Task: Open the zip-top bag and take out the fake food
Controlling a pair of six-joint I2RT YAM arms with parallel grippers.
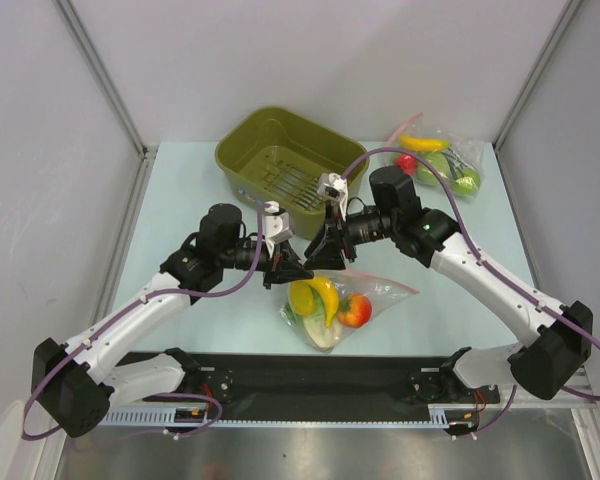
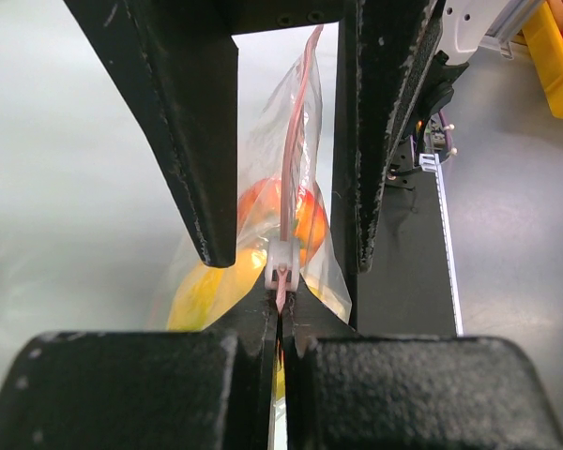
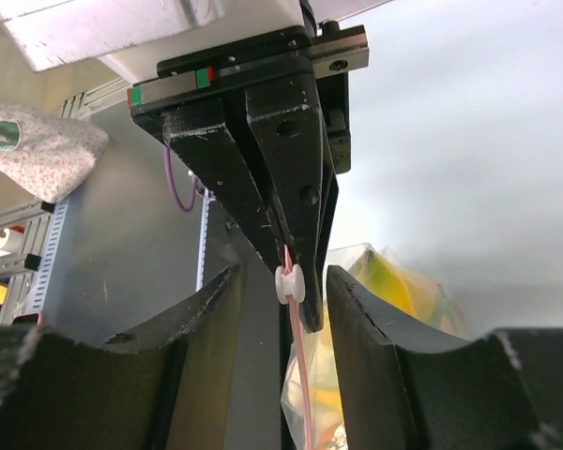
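Pinching zip-top bag (image 1: 352, 306) (left gripper (image 2: 281, 328)).

This is a robotics lab test cell, not a home or a shop. Plain grey-white panels (image 1: 310, 60) held in aluminium struts (image 1: 102, 80) wall in a pale blue table (image 1: 195, 195). Along the bottom of the overhead view, two white robot arms (image 1: 130, 320) are bolted to a black base plate (image 1: 320, 375) edged with slotted cable duct (image 1: 145, 412). The only goods are props: an olive-green plastic basket (image 1: 280, 160) at upper centre and two zip-top bags (image 1: 390, 290) of fake food (image 1: 325, 298).
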